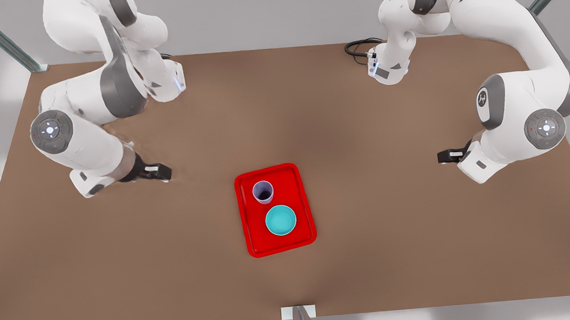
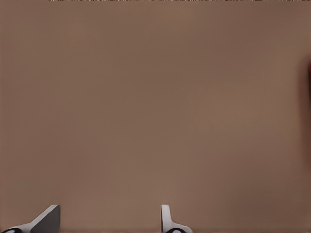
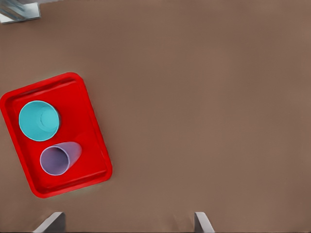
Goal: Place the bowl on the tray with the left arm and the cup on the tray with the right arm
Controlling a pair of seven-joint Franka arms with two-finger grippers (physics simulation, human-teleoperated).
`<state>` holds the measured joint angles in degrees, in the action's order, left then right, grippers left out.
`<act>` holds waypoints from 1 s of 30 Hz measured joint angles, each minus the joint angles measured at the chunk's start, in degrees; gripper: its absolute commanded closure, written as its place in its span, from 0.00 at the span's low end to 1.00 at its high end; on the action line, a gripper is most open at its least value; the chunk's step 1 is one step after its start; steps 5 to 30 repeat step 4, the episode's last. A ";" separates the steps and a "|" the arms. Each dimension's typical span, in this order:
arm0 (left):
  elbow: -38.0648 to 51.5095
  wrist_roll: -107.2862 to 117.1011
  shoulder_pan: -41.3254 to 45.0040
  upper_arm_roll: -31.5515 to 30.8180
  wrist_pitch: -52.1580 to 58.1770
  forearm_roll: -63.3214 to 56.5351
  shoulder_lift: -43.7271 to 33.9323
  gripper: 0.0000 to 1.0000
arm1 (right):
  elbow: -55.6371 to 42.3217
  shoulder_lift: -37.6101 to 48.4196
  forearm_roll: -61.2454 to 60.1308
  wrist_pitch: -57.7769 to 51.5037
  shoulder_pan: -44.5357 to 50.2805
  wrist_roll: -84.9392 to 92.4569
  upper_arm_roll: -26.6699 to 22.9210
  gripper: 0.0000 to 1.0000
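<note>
Light is even and diffuse — the brown table (image 1: 368,253) shows a broad soft darkening near its middle and no glare. Shadows stay faint, and the render looks slightly smeared — edges softly blurred.

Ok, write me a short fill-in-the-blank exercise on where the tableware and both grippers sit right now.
1. The small teal bowl and the pale lavender cup both stand on the flat red ____.
2. Both stand upright, and the lavender one is the ____ of the two.
3. The left gripper and the right gripper hover over the brown ____, fingers apart and holding nothing.

Missing words: tray; narrower; table
</note>
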<state>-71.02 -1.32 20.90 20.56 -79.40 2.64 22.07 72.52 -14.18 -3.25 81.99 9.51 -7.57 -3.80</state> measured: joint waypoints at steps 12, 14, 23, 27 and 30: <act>0.00 0.00 0.02 0.00 -0.05 0.00 0.00 0.00 | 8.96 8.64 0.88 0.35 -14.47 5.19 7.13 0.00; 0.00 0.00 0.02 0.00 -0.05 0.00 0.00 0.00 | 8.96 8.64 0.88 0.35 -14.47 5.19 7.13 0.00; 0.00 0.00 0.02 0.00 -0.05 0.00 0.00 0.00 | 8.96 8.64 0.88 0.35 -14.47 5.19 7.13 0.00; 0.00 0.00 0.02 0.00 -0.05 0.00 0.00 0.00 | 8.96 8.64 0.88 0.35 -14.47 5.19 7.13 0.00; 0.00 0.00 0.02 0.00 -0.05 0.00 0.00 0.00 | 8.96 8.64 0.88 0.35 -14.47 5.19 7.13 0.00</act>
